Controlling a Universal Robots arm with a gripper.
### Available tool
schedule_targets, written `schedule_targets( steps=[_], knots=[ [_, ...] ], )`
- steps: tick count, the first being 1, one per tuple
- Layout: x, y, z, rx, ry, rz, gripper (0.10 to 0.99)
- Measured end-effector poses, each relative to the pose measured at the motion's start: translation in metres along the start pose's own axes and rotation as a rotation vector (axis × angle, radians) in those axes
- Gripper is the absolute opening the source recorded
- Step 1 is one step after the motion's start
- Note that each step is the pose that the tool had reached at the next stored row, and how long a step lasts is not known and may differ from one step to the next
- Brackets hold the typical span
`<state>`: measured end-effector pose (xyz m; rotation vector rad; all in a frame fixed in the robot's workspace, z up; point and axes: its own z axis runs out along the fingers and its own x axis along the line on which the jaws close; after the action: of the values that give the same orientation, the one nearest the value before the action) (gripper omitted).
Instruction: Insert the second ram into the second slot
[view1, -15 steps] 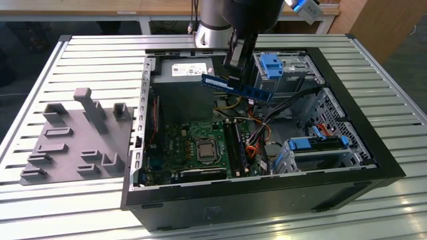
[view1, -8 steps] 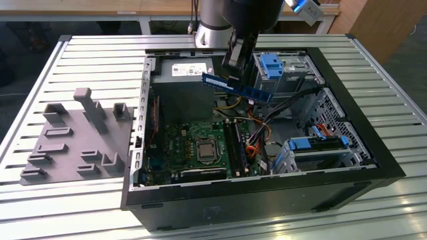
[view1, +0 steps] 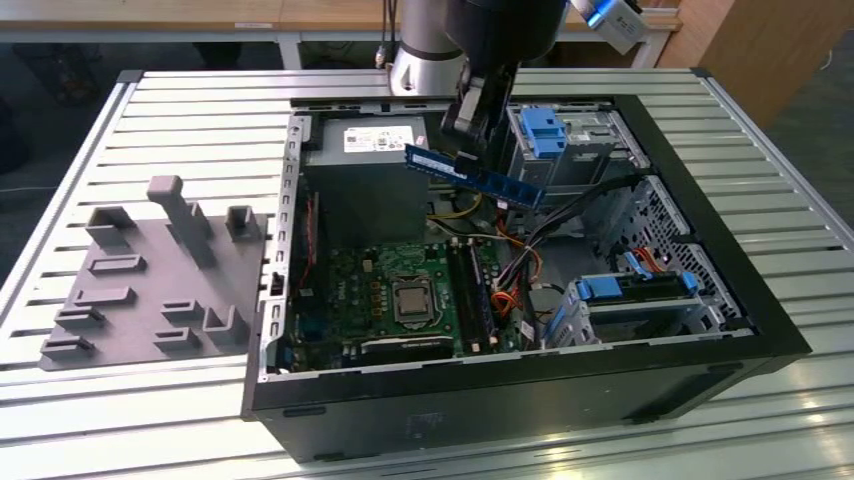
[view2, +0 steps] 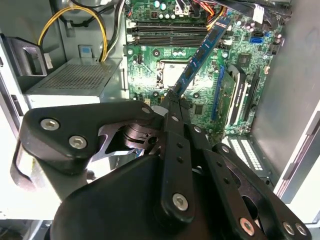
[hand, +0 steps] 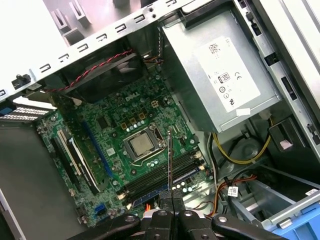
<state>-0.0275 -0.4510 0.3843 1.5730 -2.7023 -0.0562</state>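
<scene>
From where I stand, the gripper has its fingers clamped near the middle of the second ram, which hangs tilted over the open case, well above the memory slots (dark rails beside the processor socket). Tilted like that, it could come down skewed and jam, or snag the loose cables

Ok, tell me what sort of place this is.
Probably a robotics workshop or test cell: an open black computer case lies on a ribbed metal slat table, beside a grey moulded parts holder, and the tool grips a thin blue circuit-board memory stick.
</scene>
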Motion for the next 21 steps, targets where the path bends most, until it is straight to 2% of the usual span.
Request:
schedule_targets(
  steps=[21],
  knots=[
    [0.0,0.0,0.0003,0.001,-0.0043,0.115,0.114]
  ],
)
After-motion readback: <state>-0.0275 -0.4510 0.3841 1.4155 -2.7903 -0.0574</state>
